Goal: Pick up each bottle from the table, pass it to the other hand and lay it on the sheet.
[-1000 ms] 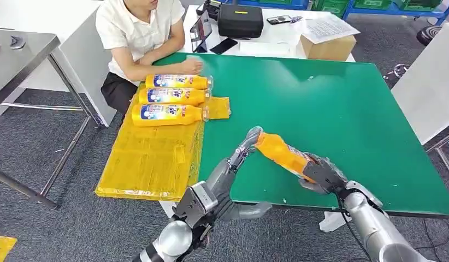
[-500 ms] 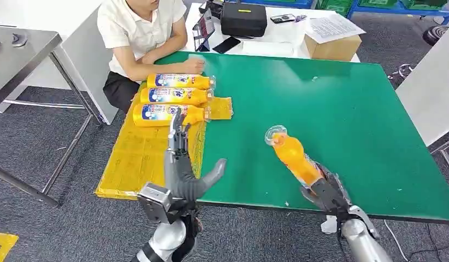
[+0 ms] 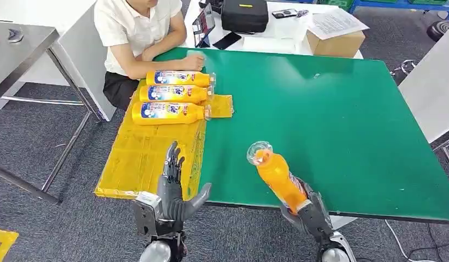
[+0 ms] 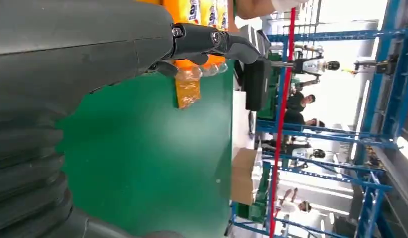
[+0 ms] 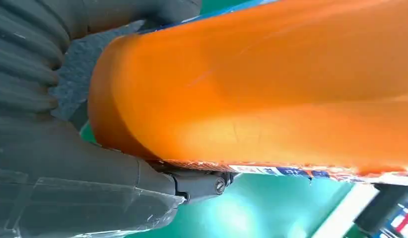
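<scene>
My right hand [image 3: 311,210] grips an orange bottle [image 3: 277,176] by its base, near the table's front edge; the bottle tilts up and away with its clear cap toward the table's middle. Up close, the orange bottle [image 5: 271,84] lies across my right hand [image 5: 68,163]. My left hand [image 3: 175,188] stands upright and empty, fingers spread, over the front of the yellow sheet [image 3: 146,158]. Three orange bottles [image 3: 170,95] lie side by side at the sheet's far end. In the left wrist view my left hand [image 4: 93,54] reaches over the green table [image 4: 157,163].
A person [image 3: 137,33] sits at the table's far left corner, a hand resting near the laid bottles. A cardboard box [image 3: 336,43], a black case [image 3: 244,16] and papers stand on the white table behind. A metal table [image 3: 20,49] is on the left.
My left hand has drawn away from the bottle's cap and dropped back toward me over the sheet. My right hand has carried the bottle nearer the front edge and leftward.
</scene>
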Action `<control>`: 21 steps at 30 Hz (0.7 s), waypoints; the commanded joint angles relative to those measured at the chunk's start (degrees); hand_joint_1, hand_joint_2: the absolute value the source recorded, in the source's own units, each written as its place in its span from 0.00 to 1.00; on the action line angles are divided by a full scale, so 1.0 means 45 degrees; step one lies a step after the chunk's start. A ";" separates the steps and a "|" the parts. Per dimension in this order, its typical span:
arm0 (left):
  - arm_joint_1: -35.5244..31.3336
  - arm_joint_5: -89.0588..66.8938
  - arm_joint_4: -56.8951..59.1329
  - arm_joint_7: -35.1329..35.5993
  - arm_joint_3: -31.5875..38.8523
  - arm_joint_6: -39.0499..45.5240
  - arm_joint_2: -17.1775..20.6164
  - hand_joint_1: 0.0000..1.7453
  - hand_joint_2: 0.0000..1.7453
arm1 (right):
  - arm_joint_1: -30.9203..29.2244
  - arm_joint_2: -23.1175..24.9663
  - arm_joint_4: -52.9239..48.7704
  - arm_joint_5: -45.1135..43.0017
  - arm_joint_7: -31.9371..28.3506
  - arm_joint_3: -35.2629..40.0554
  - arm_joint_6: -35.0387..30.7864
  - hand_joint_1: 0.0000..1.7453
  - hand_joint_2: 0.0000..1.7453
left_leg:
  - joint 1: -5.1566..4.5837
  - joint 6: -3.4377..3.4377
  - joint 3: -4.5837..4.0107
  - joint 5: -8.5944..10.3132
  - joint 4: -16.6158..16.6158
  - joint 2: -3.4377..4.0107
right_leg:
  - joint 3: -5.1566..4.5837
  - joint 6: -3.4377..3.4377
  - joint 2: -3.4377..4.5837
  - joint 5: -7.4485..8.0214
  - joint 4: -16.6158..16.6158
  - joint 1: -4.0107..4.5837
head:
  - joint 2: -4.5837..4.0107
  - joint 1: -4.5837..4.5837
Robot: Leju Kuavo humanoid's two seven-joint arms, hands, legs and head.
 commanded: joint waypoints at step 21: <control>-0.1323 0.0051 0.1592 0.2753 -0.1213 -0.3188 0.0152 0.00 1.00 | -0.3097 0.0767 0.1584 0.1141 0.1048 0.4678 -0.0804 1.00 1.00 | 0.0012 -0.0021 -0.0005 0.0002 -0.0011 0.0029 | -0.0024 -0.0021 0.0030 0.0007 -0.0002 0.0011 | 0.0000 0.0000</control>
